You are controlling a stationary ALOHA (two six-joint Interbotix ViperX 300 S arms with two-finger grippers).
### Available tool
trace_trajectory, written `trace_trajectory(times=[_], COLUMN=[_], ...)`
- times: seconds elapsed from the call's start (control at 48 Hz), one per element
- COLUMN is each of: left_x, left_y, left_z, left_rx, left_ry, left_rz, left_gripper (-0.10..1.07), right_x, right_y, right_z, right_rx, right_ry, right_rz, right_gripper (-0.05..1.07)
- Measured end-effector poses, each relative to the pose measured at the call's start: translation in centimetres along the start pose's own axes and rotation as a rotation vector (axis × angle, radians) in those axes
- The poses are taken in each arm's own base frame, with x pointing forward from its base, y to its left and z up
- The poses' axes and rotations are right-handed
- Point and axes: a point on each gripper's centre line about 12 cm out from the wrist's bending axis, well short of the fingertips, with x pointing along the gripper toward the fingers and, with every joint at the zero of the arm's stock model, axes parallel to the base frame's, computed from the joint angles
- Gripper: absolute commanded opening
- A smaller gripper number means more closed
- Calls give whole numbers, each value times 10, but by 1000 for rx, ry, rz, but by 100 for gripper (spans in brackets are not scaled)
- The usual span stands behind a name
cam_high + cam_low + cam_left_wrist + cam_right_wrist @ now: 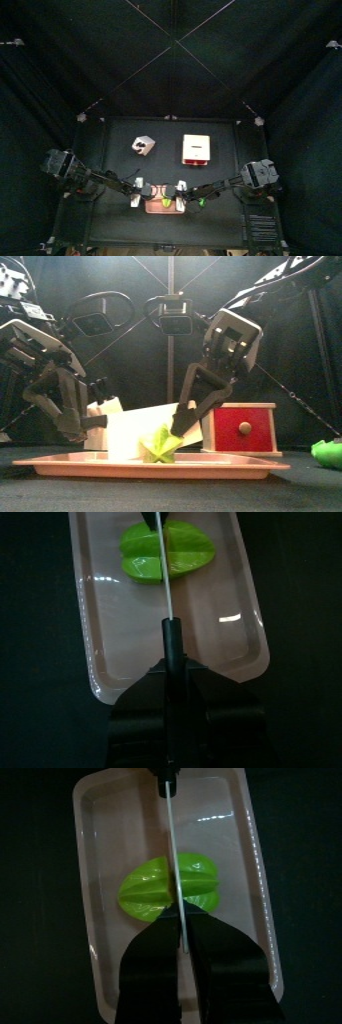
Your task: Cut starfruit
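The starfruit [158,888], small and bright yellow-green, lies in the salmon-pink tray [100,848]. A knife with a pale blade [134,426] runs straight across the fruit [187,554]. My left gripper [170,662] is shut on the knife's black handle [170,637]. My right gripper [183,918] is shut on the blade's far end, directly over the fruit. In the front view the starfruit [163,444] sits in front of the blade, between the left gripper [83,421] and the right gripper [187,414]. How deep the blade sits in the fruit is hidden.
A cream-and-red box [197,148] stands behind the tray, at the back right [247,426]. A small grey-white thing [142,146] lies at the back left. A bright green thing [327,453] lies on the table right of the tray.
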Motion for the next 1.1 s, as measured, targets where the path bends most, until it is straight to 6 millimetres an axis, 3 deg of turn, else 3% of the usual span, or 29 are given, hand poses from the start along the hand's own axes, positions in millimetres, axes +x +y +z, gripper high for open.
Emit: trace_trajectory(times=[0.229, 0.292, 0.375, 0.854, 1.104], left_x=[1, 1, 1, 2, -10], left_y=[0, 0, 1, 1, 1], left_z=[-1, 3, 6, 7, 17], left_rx=[-2, -3, -3, -5, -9], left_ry=[2, -13, -19, -18, -68], left_rz=[-1, -7, -3, -3, -3], left_gripper=[37, 37, 37, 37, 37], right_x=[1, 13, 14, 13, 3], right_y=[0, -2, -2, -3, -6], right_z=[-2, -15, -16, -15, -8], right_rx=[14, 10, 9, 20, 30], right_ry=[5, 49, 51, 52, 61], right_rz=[3, -10, -10, -12, -45], right_gripper=[28, 27, 27, 28, 28])
